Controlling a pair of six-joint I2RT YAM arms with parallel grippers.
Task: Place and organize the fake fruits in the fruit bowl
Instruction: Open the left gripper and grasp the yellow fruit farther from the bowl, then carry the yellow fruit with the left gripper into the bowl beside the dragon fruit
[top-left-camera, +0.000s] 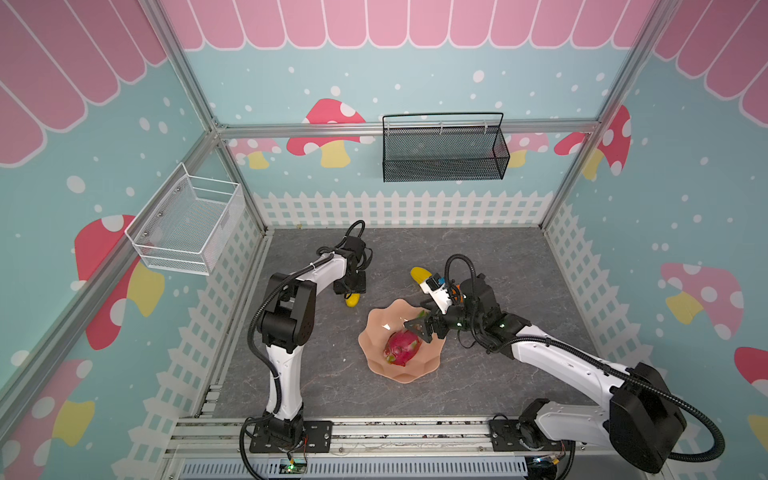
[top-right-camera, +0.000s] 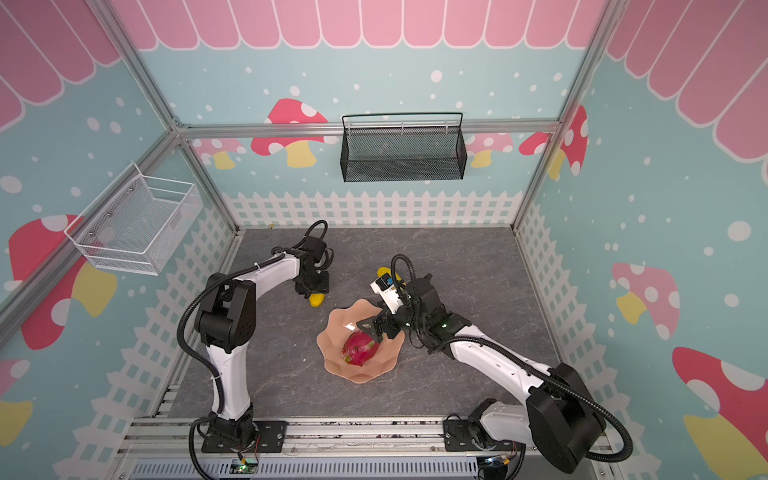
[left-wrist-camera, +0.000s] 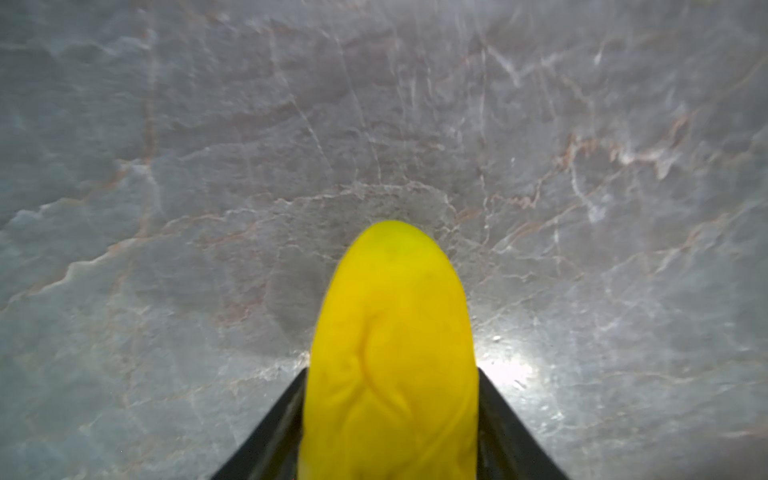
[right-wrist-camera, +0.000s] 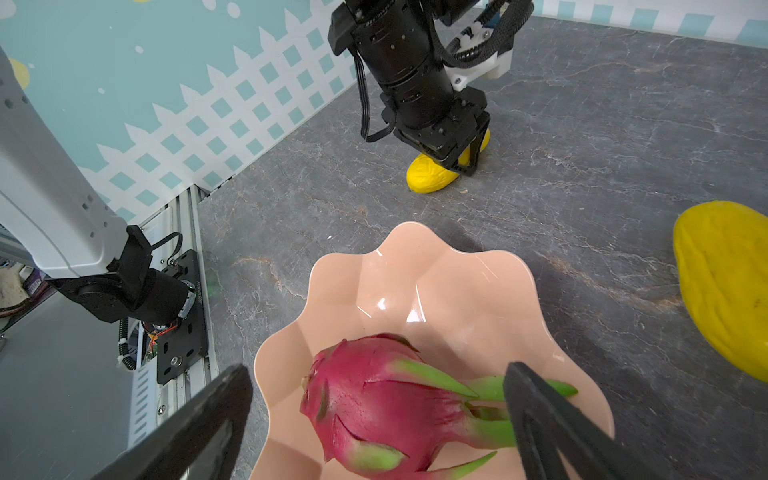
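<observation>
Left gripper (right-wrist-camera: 463, 160) pinches a yellow fruit (right-wrist-camera: 428, 176) on the table (right-wrist-camera: 582, 124) near the bowl (right-wrist-camera: 415, 232); right gripper (right-wrist-camera: 376, 372), jaws wide, straddles the dragon fruit (right-wrist-camera: 374, 411) inside it.

Grey marbled stone-look desk (top-left-camera: 519, 266), with a glossy peach-pink scalloped bowl (top-left-camera: 380, 326) sitting near the middle. A yellow ridged oblong plastic fruit (top-left-camera: 352, 300) lies behind-left of the bowl, and a second yellow ridged fruit (top-left-camera: 419, 274) lies just behind it.
</observation>
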